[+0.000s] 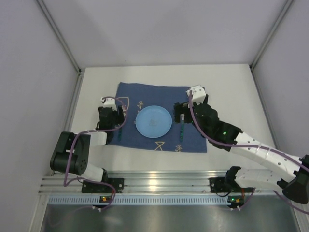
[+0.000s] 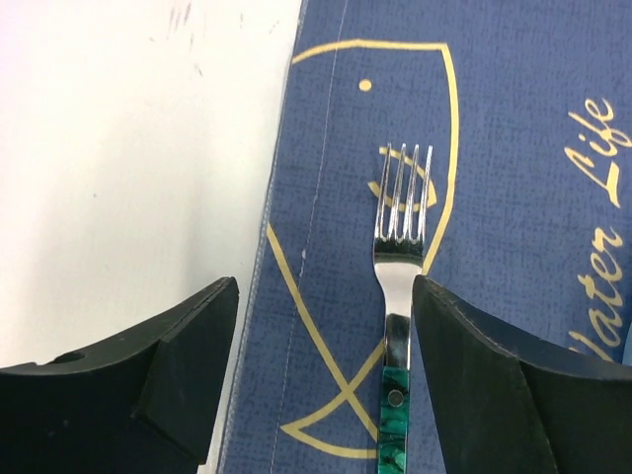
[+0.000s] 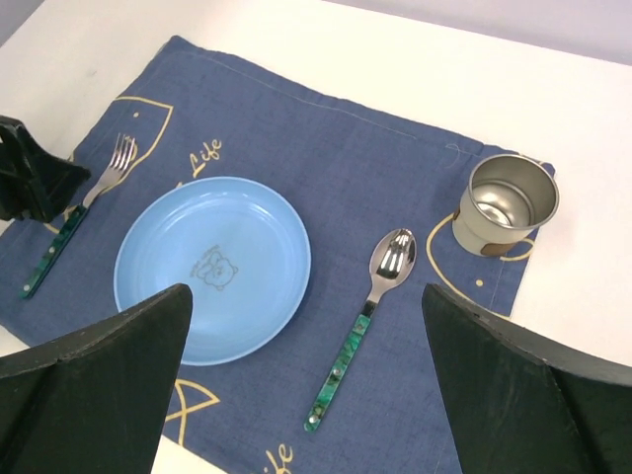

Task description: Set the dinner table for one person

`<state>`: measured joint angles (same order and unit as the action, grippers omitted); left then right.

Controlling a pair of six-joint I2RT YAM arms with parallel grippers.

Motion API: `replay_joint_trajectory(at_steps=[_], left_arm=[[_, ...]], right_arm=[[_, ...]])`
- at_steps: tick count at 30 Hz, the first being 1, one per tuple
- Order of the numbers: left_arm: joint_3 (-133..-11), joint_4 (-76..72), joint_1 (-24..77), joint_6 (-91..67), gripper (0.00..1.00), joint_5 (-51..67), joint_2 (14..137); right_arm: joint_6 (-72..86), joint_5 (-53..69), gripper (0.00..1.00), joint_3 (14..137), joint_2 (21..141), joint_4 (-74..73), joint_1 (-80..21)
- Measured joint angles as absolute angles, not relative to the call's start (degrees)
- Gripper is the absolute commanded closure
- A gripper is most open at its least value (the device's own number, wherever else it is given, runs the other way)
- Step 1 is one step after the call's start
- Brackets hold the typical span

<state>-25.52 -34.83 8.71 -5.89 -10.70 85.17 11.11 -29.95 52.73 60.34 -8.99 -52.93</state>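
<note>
Likely finishing the release: left of the round light-blue plate (image 3: 212, 267), the left gripper (image 2: 326, 316) is straddling the green-handled steel fork (image 2: 400, 257), wide open, gripping nothing. Right of it, the right gripper (image 3: 306, 326) is gaping empty. The large white matte dinner table (image 1: 227, 82) is lying beneath the plate. Next: lifting straight clear.

Blue gold-stitched mat (image 1: 145, 94) lies beyond metal rail (image 1: 164, 182).

Fork (image 2: 400, 296): handle end cut off at btm edge, left wrist view. Cup (image 3: 506, 204): hidden behind right arm (image 1: 227, 130), top view.
</note>
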Motion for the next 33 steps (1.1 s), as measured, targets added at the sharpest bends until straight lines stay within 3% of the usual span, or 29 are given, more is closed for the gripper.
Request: replay_joint_trajectory(at_steps=[16, 18, 19, 21, 24, 27, 33], left_arm=[[-25.69, -36.47, 7.33, -5.63, 0.25, -6.07, 85.25], [-25.67, -36.47, 5.82, -5.30, 0.21, -6.02, 85.17], [-25.36, -36.82, 5.10, -4.45, 0.10, -7.62, 84.84], [-23.97, -38.02, 2.87, -4.29, 0.04, -10.02, 83.33], [-22.26, -39.99, -2.24, -4.75, 0.03, -12.80, 82.02], [-22.28, -41.34, -3.84, -6.17, 0.13, -9.85, 83.02], [-23.29, -44.88, -3.53, -5.50, 0.06, 0.32, 89.73]], right_arm=[[13.19, -24.86, 0.00, 52.25, 64.05, -6.66, -46.35], [13.28, -23.73, 0.00, 53.10, 65.73, -6.63, -45.25], [13.30, -23.20, 0.00, 53.54, 66.35, -6.59, -44.80], [13.34, -22.70, 0.00, 53.76, 66.76, -6.44, -44.25], [13.72, -22.35, 0.00, 53.69, 66.61, -6.39, -43.68], [14.20, -22.11, 0.00, 52.66, 65.43, -6.02, -42.87], [15.20, -21.69, 0.00, 48.14, 60.47, -5.78, -39.83]])
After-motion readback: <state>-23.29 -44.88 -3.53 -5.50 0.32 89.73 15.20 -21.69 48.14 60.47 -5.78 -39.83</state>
